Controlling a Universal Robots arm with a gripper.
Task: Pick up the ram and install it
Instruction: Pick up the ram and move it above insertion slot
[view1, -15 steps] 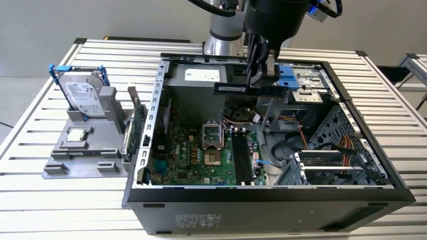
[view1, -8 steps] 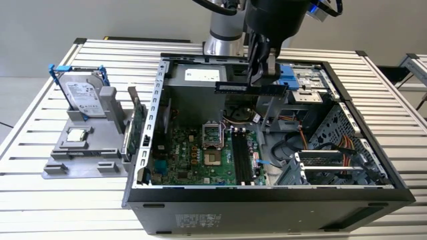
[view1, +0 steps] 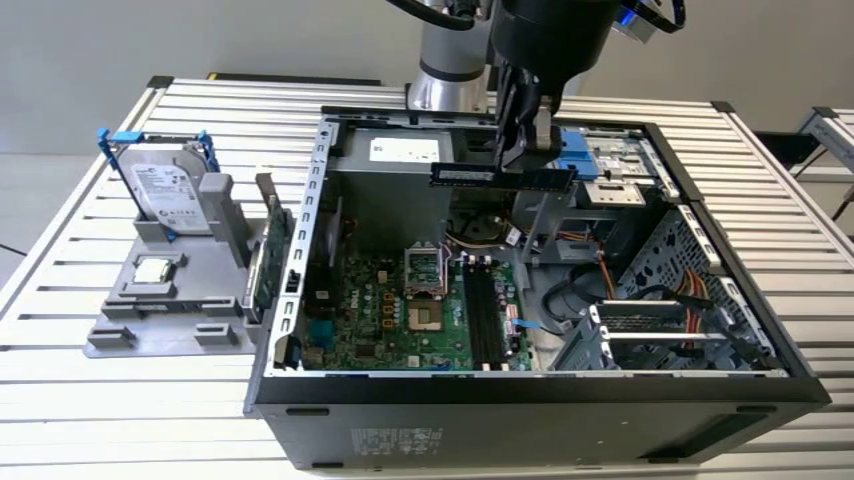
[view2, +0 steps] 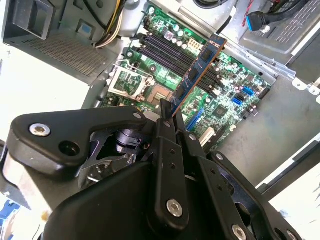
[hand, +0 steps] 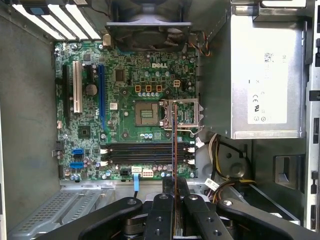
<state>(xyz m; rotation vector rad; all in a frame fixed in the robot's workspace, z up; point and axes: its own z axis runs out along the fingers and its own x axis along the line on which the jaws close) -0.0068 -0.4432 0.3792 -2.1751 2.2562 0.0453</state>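
Black two-finger claw clamped on the slim, long dark blue-green ram stick with black chips, gripped near mid-length with both ends sticking out. The ram is held level in the air over the open black tower computer case, well clear of the board, near the silver power supply box. The case lies on its side on the white slatted metal bench.

In the second wrist view the ram juts out from the claw over the green motherboard.

In the first wrist view the ram is seen edge-on and runs crosswise to the four long black memory slots, which are all empty. Claw closed on its edge.

On the exterior view's left, outside the case, a grey plastic holder carries a silver hard drive in a blue-clipped frame and an upright green expansion card.
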